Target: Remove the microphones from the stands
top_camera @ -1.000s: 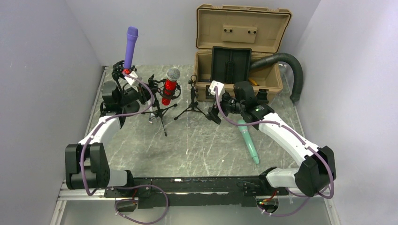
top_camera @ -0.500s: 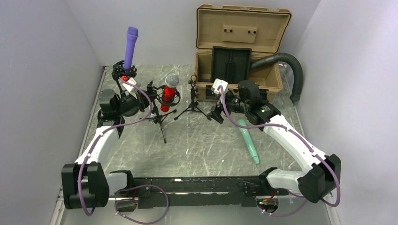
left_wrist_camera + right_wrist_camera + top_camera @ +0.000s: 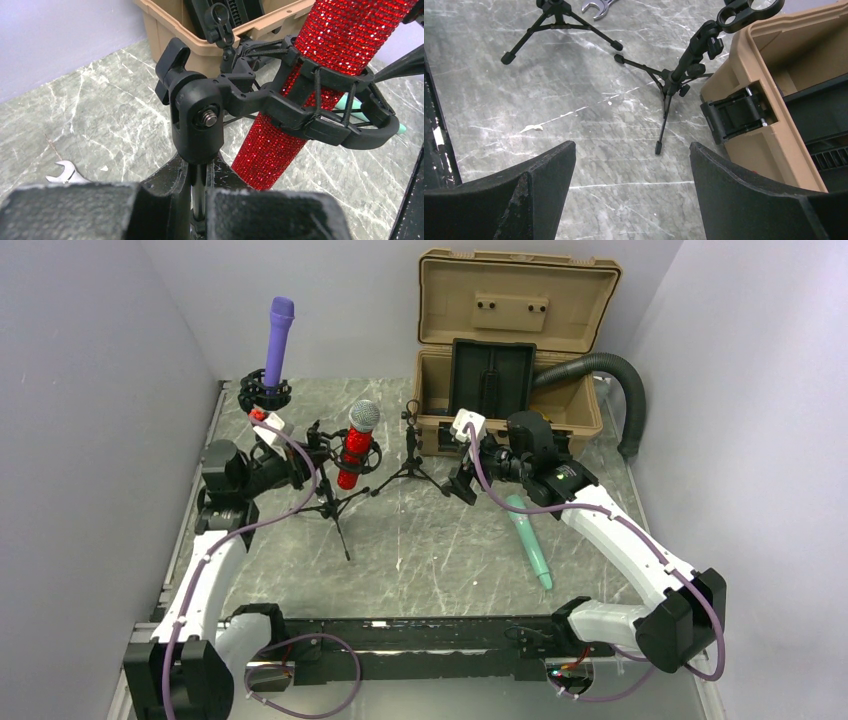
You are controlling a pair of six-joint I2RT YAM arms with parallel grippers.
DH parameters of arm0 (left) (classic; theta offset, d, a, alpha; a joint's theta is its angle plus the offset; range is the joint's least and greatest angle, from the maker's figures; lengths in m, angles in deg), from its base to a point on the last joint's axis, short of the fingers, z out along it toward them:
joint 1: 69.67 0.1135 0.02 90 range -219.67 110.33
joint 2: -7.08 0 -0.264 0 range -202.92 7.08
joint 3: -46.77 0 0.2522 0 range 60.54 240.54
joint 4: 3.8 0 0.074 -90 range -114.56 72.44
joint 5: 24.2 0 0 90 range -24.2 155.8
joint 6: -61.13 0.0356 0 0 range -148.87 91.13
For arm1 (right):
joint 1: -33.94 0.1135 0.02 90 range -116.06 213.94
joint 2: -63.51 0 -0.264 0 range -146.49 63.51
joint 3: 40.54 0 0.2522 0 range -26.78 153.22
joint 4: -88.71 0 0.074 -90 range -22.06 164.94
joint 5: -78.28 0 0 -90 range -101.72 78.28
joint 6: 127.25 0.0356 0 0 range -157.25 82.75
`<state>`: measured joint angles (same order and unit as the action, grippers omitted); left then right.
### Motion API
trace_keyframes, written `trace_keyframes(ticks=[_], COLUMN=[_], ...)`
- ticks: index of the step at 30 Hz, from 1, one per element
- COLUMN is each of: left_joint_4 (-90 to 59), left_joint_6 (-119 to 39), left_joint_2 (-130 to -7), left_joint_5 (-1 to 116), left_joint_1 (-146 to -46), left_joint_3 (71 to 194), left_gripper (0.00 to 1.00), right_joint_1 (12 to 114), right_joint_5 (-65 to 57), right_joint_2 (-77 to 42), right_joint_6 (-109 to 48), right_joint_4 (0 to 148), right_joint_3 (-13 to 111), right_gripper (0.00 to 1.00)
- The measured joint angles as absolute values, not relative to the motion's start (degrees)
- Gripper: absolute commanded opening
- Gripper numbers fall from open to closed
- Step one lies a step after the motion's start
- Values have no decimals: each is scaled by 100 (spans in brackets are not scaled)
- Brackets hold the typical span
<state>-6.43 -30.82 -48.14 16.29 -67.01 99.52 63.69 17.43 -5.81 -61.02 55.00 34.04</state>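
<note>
- Red microphone (image 3: 357, 445): glittery body with a grey mesh head, left of centre in the overhead view. It is seated in the black cradle (image 3: 340, 120) of its stand (image 3: 197, 120), leaning slightly with the head uppermost.
- Stand: black tripod with its legs spread on the marble table (image 3: 430, 550).
- Left tool (image 3: 197, 197): closed around the stand's post just below the pivot joint, one finger on each side.
- Right tool (image 3: 631, 147): fingers wide apart and holding nothing, above the table right of centre.
- Small stand (image 3: 674, 75): an unoccupied tripod just beside the case.
- Purple microphone (image 3: 277, 340): upright in another holder, upper left.
- Green microphone (image 3: 530, 540): lying flat on the table, right of centre.
- Case (image 3: 510, 340): tan, lid open, at the top.
- Hose (image 3: 620, 390): black and ribbed, at the case's right side.
- Wrench (image 3: 64, 172): on the table, lower left of the left wrist view.
</note>
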Motion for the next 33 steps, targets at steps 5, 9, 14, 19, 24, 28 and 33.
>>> trace_keyframes(ticks=[5, 9, 14, 19, 24, 28, 33], left_joint_4=[-741, -898, -1320, -1860, -1893, -1779, -1235], left_joint_6=[-3126, -3155, -3019, -2685, -2652, -2707, -3074], left_joint_2=[-4497, -4309, -4243, -4128, -4060, -4086, -4309], left_joint_5=[1618, 1508, 1353, 1318, 1345, 1432, 1508], left_joint_1=[-6701, -6701, -6795, -7033, -7425, -7866, -8373], left_joint_3=[9932, 9934, 9995, 10151, 10201, 10201, 10201], left_gripper=[0, 0, 0, 0, 0, 0, 0], right_joint_1=[6369, 6369, 6363, 6192, 5725, 5384, 5189], right_joint_5=[1756, 1756, 1822, 2163, 2615, 2875, 3192], right_joint_2=[-578, -572, -532, -445, -349, -170, 108], right_joint_6=[-6102, -6102, -6065, -5844, -5398, -5099, -4981], right_joint_4=[5498, 5498, 5489, 5493, 5598, 5743, 5762], right_joint_3=[3404, 3404, 3404, 3404, 3404, 3404, 3404], right_gripper=[86, 87, 87, 87, 87, 87, 88])
